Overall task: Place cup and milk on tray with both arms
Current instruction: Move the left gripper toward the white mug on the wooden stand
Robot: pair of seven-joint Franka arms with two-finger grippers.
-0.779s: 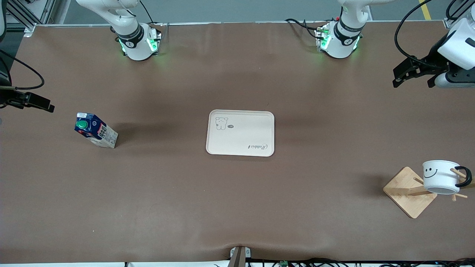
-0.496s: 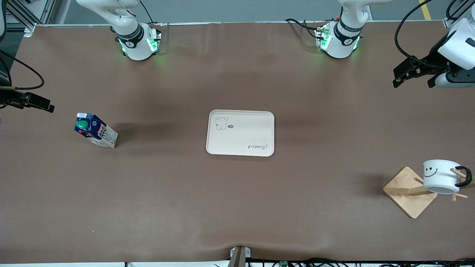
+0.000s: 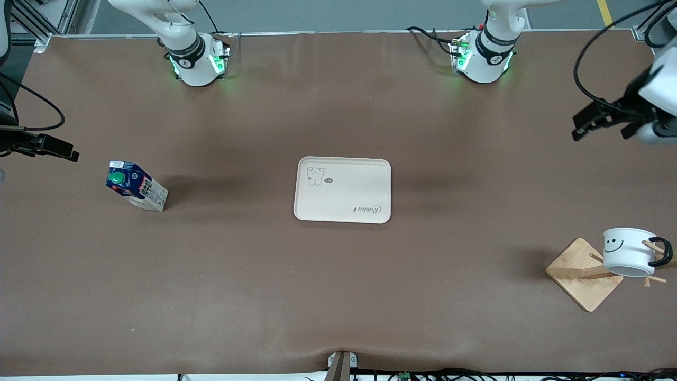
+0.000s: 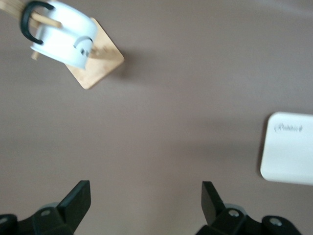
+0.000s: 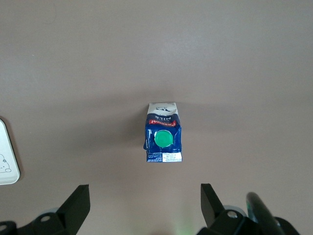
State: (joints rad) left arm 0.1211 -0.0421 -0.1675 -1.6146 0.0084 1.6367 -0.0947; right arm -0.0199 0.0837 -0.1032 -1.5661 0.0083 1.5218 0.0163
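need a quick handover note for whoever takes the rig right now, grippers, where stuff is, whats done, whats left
Left gripper: open, holding nothing, up over the left arm's end of the table.
Right gripper: open, holding nothing, up over the right arm's end, with the milk below its wrist camera.
Milk: upright on the table, toward the right arm's end.
Cup: hanging on the wooden rack, toward the left arm's end.
Tray: mid-table, nothing on it.
Done: nothing placed yet.
Left: grasp milk and cup, set both on the tray.
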